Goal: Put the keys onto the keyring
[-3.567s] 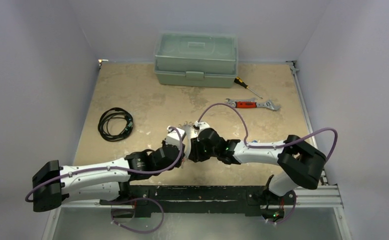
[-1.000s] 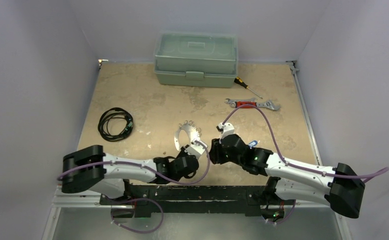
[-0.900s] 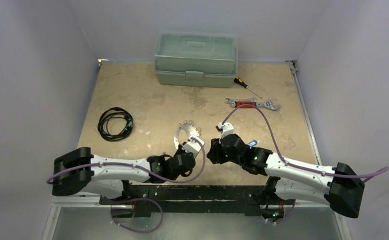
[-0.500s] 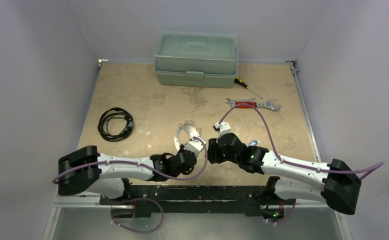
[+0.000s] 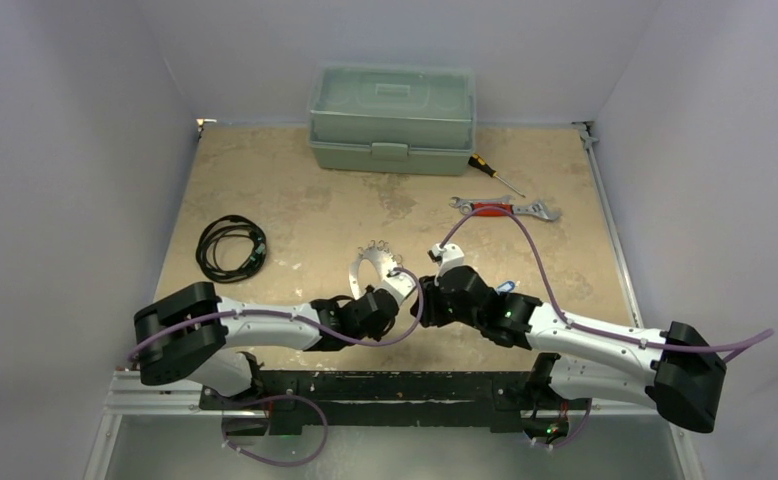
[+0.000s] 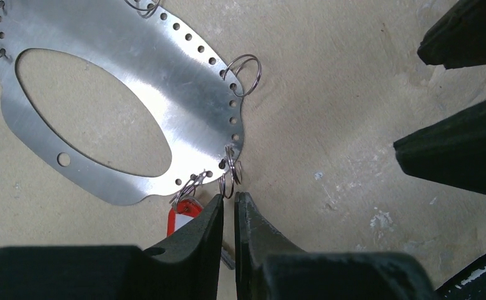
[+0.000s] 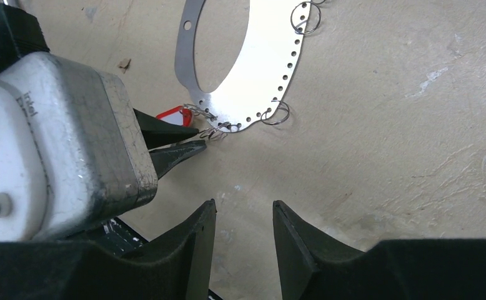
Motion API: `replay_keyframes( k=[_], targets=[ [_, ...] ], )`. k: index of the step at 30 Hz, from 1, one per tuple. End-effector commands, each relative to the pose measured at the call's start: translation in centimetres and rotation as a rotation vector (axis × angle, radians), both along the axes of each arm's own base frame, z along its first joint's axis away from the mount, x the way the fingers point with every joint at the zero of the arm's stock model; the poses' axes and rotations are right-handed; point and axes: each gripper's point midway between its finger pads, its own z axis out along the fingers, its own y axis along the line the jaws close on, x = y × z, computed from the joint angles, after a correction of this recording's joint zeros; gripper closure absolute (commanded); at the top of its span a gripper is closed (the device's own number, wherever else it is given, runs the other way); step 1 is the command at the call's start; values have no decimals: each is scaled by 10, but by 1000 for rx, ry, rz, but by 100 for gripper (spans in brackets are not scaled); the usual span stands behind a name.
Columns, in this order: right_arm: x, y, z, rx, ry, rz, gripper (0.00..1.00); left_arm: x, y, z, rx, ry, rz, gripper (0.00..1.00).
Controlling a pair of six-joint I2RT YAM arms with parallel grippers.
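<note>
- While the lid of the green toolbox (image 5: 392, 118) at the back of the table (image 5: 295, 200) is shut, I cannot make out anything inside it.
- I find the keyring (image 6: 184, 94), a flat silver plate with an oval cutout and holes along its edge, lying flat mid-table between the toolbox and the arm bases.
- I note the red-tagged key (image 6: 182, 220) hanging from a small ring at the plate's near edge, its tag partly hidden behind the left arm's fingers.
- I see a small blue item (image 5: 506, 287) just beside the right arm, too small to identify.
- Left arm: stretched low from the left, with the left gripper (image 6: 228, 201) pointing at the plate's near edge. Its fingers are nearly closed, with a thin slit between them. A small split ring (image 6: 230, 178) on the plate sits right at the tips, and I cannot tell whether it is pinched.
- Right arm: stretched low from the right, with the right gripper (image 7: 243, 209) over bare table near that same edge. Its fingers are partly apart and hold nothing. It faces the left gripper without touching it.
</note>
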Motion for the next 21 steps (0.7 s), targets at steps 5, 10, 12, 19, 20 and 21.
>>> replay_keyframes(
  k=[5, 10, 12, 19, 20, 21],
  targets=[
    [0, 8, 6, 17, -8, 25, 58, 2, -9, 8, 18, -4, -38, 83],
    [0, 8, 4, 12, -5, 28, 58, 4, -7, 29, 18, -12, -29, 69],
    [0, 9, 4, 10, -6, 29, 57, 5, -5, 35, 32, -14, -21, 66],
    [0, 13, 3, 12, -4, 47, 57, 4, -4, 21, 101, 13, -50, 76],
    [0, 13, 2, 10, -4, 48, 57, 4, -5, 20, 102, 13, -52, 76],
    [0, 13, 2, 10, -4, 50, 57, 5, -5, 20, 103, 12, -54, 76]
  ],
)
